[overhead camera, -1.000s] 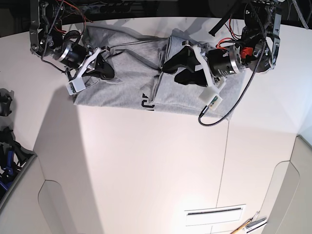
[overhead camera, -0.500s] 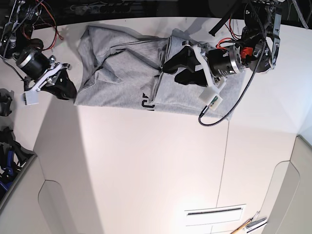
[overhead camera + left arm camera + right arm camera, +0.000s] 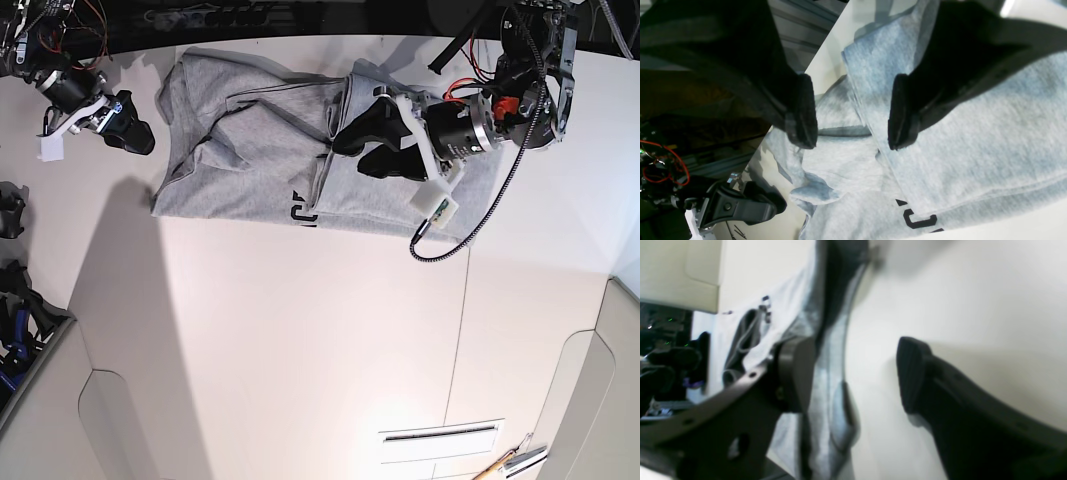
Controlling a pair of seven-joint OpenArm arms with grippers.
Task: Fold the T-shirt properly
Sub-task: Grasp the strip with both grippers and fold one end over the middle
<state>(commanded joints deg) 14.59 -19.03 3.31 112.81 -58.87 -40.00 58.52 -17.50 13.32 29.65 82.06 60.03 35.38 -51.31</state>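
The heather-grey T-shirt (image 3: 255, 150) lies partly folded along the table's far edge, with black lettering (image 3: 303, 208) at its near hem. My left gripper (image 3: 352, 148) hovers over the shirt's middle. In the left wrist view it (image 3: 851, 113) is open and empty above a folded edge of the shirt (image 3: 973, 133), with the lettering (image 3: 917, 220) below. My right gripper (image 3: 135, 135) is off the shirt, just left of its left edge. In the right wrist view it (image 3: 857, 376) is open and empty over bare table, the shirt's edge (image 3: 826, 390) beside one finger (image 3: 796, 373).
The white table (image 3: 300, 350) reaches towards the camera. A black cable (image 3: 470, 230) hangs from the left arm over the shirt's right end. Dark gear (image 3: 10, 300) sits at the left edge. A slot (image 3: 440, 435) and tools (image 3: 515, 460) are at the lower right.
My right gripper left the shirt's left part and moved left and then up, off the cloth. The left gripper stayed over the shirt's middle.
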